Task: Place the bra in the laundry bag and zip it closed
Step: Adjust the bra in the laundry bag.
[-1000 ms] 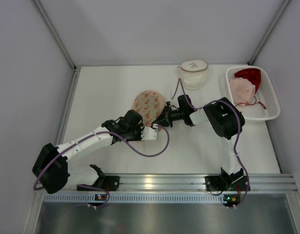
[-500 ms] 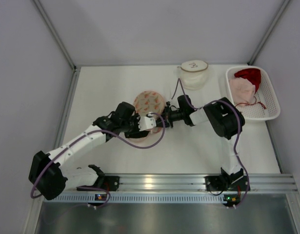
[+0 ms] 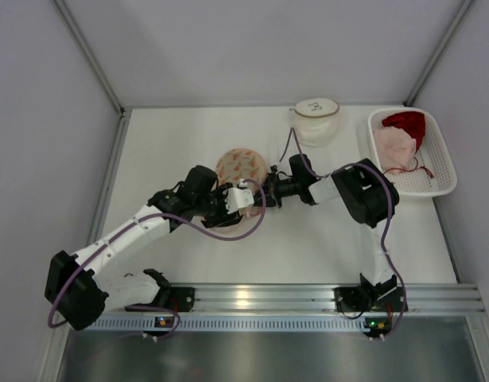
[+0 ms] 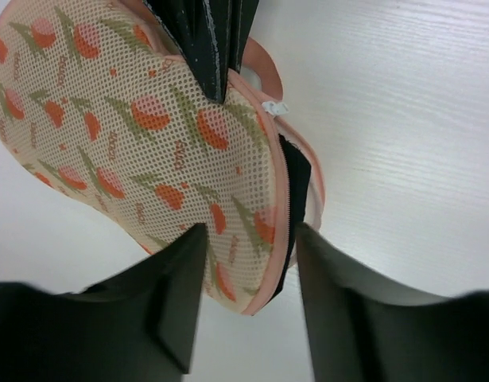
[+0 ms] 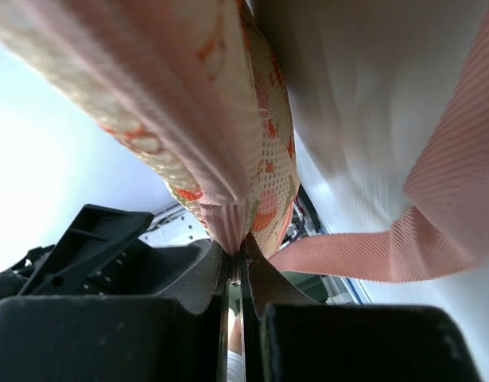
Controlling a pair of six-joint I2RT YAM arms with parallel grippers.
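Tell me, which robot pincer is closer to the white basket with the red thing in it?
Right. The right pincer is clamped on the flowery bag, to the left of the basket. The left pincer, open above the same bag, is even farther left.

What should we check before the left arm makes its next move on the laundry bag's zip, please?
1. Right gripper shut on the laundry bag rim: ok.
2. Left gripper open and above the bag's near end: ok.
3. Zip pull in view, with nothing covering it: ok.
4. Zip closed: not ok; a dark gap shows along the rim.
5. Bra fully inside: cannot tell; only something dark shows in that gap.
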